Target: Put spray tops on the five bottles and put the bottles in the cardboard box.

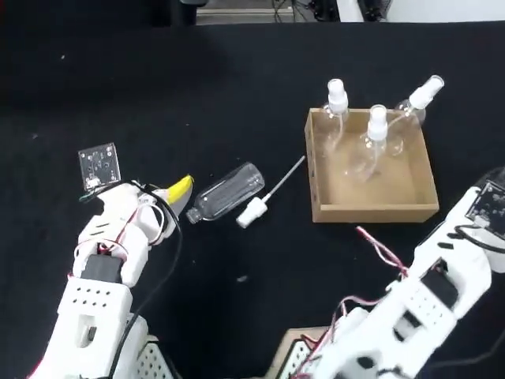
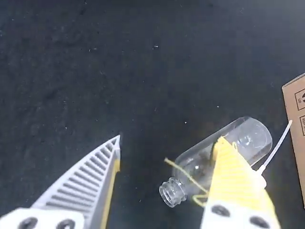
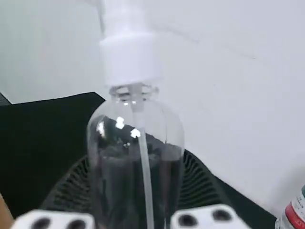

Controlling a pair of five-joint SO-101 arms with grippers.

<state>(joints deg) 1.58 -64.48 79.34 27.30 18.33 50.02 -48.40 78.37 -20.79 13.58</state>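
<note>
A clear uncapped bottle (image 1: 229, 192) lies on its side on the black table, neck towards my left gripper (image 1: 175, 197). In the left wrist view that gripper (image 2: 169, 139) is open, and its yellow finger (image 2: 233, 176) overlaps the bottle (image 2: 209, 160). A loose white spray top (image 1: 254, 211) lies beside the bottle, its tube pointing at the cardboard box (image 1: 375, 211). Three bottles with spray tops (image 1: 378, 120) stand or lean inside the box. My right gripper (image 3: 133, 214) is shut on a fourth clear bottle (image 3: 136, 157), held upright with a spray top (image 3: 128, 52) on it.
My right arm (image 1: 426, 292) stretches from the front to the table's right edge, just in front of the box. A small dark board is mounted on my left wrist. The black table and a white wall show behind the held bottle.
</note>
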